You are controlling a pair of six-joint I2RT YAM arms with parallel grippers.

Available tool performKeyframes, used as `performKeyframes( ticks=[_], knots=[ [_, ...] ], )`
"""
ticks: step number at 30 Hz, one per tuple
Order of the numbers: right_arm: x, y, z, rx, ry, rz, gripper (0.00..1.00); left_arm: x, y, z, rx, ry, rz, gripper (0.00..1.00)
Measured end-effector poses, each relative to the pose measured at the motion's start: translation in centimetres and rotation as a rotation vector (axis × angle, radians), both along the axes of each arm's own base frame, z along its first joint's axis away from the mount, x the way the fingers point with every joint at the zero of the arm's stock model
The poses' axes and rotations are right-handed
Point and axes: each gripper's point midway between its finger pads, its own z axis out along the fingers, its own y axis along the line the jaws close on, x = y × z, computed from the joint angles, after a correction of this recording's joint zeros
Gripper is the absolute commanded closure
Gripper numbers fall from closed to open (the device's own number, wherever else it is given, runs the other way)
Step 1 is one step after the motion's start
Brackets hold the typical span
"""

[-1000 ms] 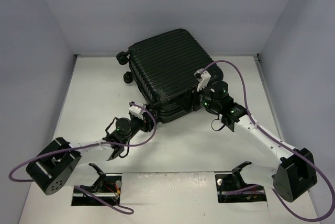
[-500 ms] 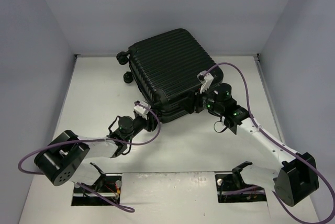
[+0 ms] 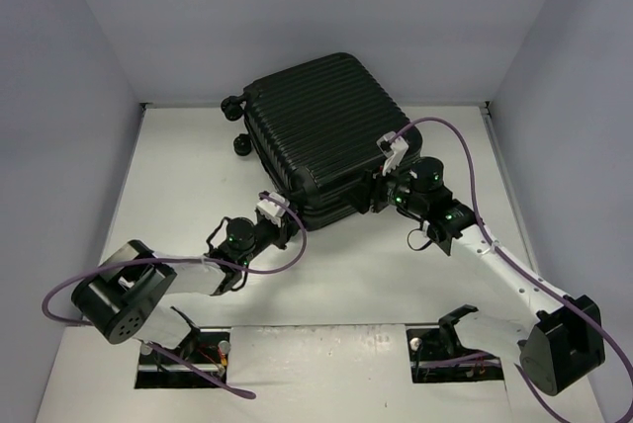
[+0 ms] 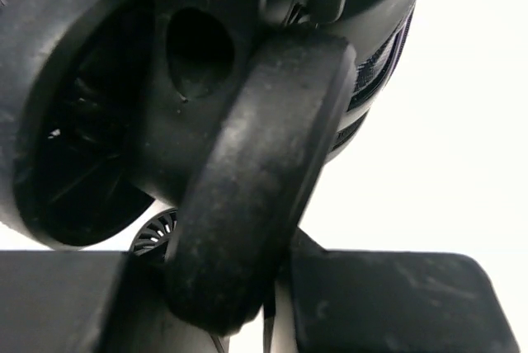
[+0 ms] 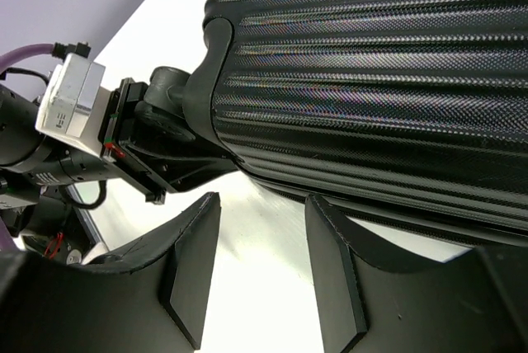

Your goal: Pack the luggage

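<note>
The luggage (image 3: 316, 126) is a black ribbed hard-shell suitcase lying closed and flat at the back middle of the white table; its shell fills the upper right of the right wrist view (image 5: 396, 64). My left gripper (image 3: 290, 225) is at its near left corner, with a black caster wheel (image 4: 256, 171) wedged between the fingers (image 4: 388, 303) and touching both. My right gripper (image 3: 374, 191) is open and empty just in front of the near right edge, its pads (image 5: 194, 279) over bare table. The lining is hidden.
Two more wheels (image 3: 235, 107) stick out at the suitcase's far left. Grey walls close in on the left, the back and the right. Two cut-outs with cables (image 3: 183, 359) sit at the near edge. My left arm's wrist camera (image 5: 74, 130) shows in the right wrist view.
My left arm has swung its elbow and base link round, keeping the gripper at the corner wheel. My right gripper has barely moved, still by the suitcase's near edge. The suitcase has barely moved.
</note>
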Motion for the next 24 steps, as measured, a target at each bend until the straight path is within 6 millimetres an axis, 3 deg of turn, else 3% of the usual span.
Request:
performKeyframes(
  ticks=[8,15,24],
  knots=[
    [-0.1,-0.2,-0.6,-0.006,0.01,0.0,0.58,0.2,0.5,0.3,0.0,-0.001,0.016,1.0],
    [-0.3,-0.5,-1.0,-0.02,0.018,0.001,0.58,1.6,3.1,1.2,-0.031,-0.018,0.123,1.0],
    [-0.6,-0.7,-1.0,-0.037,0.007,0.014,0.59,1.8,3.7,1.2,-0.06,-0.006,0.148,1.0]
  ],
)
